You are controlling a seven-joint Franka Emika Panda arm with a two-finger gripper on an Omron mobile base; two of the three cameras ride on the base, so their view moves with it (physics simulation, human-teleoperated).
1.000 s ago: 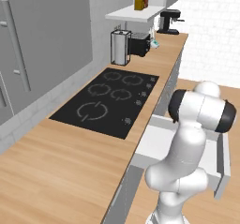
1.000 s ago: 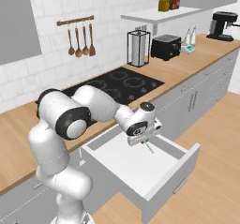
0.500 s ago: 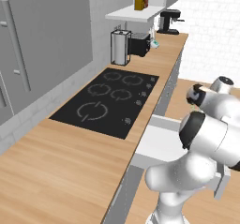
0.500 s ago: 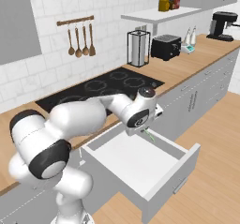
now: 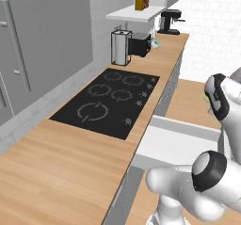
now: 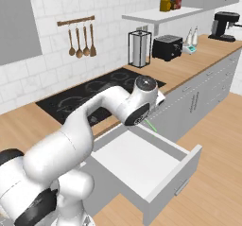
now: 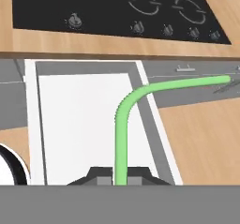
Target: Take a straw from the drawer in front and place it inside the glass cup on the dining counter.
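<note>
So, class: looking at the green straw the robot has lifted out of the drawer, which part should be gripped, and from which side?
Grip the long straight stem of the straw, below its bend, coming side-on so the fingers close across its thin width. The tool is shut on that stem now, leaving the bent end free above the open drawer.

We see our glossy white, rounded robot arm [image 6: 90, 126], its thick tubular segments joined by dark grey ring-shaped joints with round grey end caps. Two small dark grey finger tips [image 7: 98, 175] form our gripper [image 7: 119, 177].
</note>
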